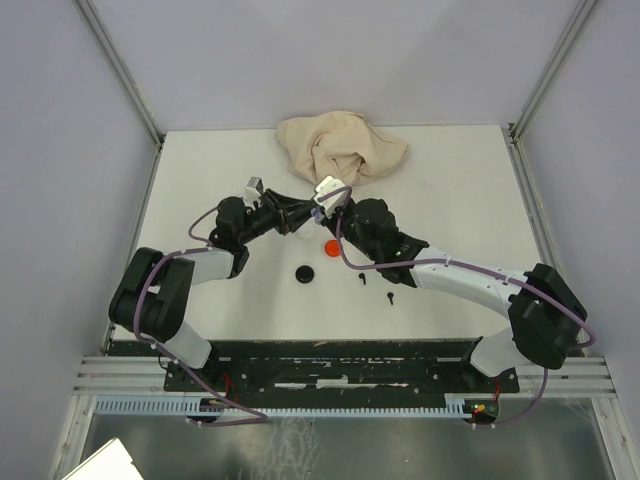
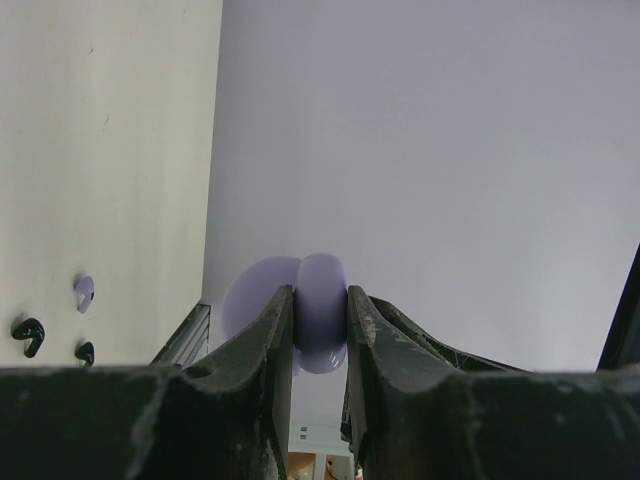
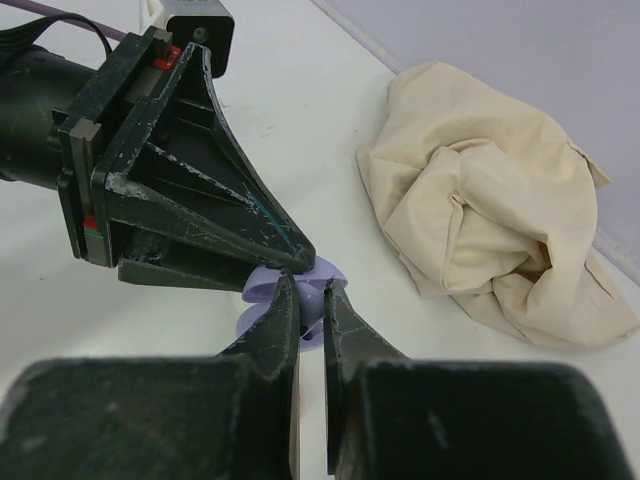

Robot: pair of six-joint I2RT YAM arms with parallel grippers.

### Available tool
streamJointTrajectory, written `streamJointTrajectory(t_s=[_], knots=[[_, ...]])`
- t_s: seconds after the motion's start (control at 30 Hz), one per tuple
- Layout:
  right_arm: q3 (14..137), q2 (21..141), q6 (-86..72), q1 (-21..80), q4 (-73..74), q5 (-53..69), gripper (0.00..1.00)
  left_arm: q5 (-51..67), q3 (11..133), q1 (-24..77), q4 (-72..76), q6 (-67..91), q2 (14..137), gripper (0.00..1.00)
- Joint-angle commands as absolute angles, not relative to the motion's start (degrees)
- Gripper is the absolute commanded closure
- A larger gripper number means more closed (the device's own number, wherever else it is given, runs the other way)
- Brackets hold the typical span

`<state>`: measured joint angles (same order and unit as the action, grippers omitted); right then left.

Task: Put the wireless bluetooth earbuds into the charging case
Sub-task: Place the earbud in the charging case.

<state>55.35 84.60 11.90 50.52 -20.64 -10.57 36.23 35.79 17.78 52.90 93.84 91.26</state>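
The lavender charging case [image 2: 320, 330] is held off the table, edge-on between the fingers of my left gripper [image 2: 320, 295], which is shut on it. In the right wrist view the case [image 3: 258, 288] stands open under the left gripper's fingertips [image 3: 290, 255]. My right gripper [image 3: 310, 280] is shut on a lavender earbud [image 3: 308, 303], its tips right at the open case. From above, both grippers meet at the case [image 1: 318, 213]. Another lavender earbud [image 2: 84, 290] and two black earbuds [image 2: 28, 335] [image 2: 85, 352] lie on the table.
A crumpled beige cloth [image 1: 340, 148] lies at the back of the table, close behind the grippers. A red round disc [image 1: 332, 246] and a black round disc [image 1: 304, 273] sit on the table in front of them, with black earbuds [image 1: 362, 278] [image 1: 391, 297] nearby.
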Motion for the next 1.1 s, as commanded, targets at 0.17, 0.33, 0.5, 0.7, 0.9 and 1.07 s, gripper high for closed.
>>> streamJointTrajectory(t_s=[0.17, 0.33, 0.5, 0.7, 0.9, 1.07], knots=[[55.0, 85.3, 12.2, 50.8, -24.0, -10.0, 0.93, 37.7, 38.0, 18.4, 56.9, 96.3, 91.0, 0.97], [54.8, 85.3, 12.3, 50.8, -23.9, -9.9, 0.93, 37.5, 37.9, 18.4, 57.4, 96.7, 91.0, 0.97], [54.4, 85.1, 12.3, 50.8, -23.7, -10.1, 0.92, 37.4, 37.9, 18.4, 57.9, 97.2, 91.2, 0.97], [53.9, 84.8, 12.7, 50.8, -23.6, -10.6, 0.92, 37.4, 38.0, 18.4, 58.2, 97.1, 91.3, 0.97], [54.6, 85.0, 11.6, 50.8, -21.8, -9.4, 0.89, 37.1, 38.2, 18.4, 58.4, 97.1, 91.7, 0.97], [55.8, 84.6, 8.9, 50.8, -18.7, -7.2, 0.72, 36.8, 38.7, 18.4, 58.7, 97.1, 92.5, 0.97]])
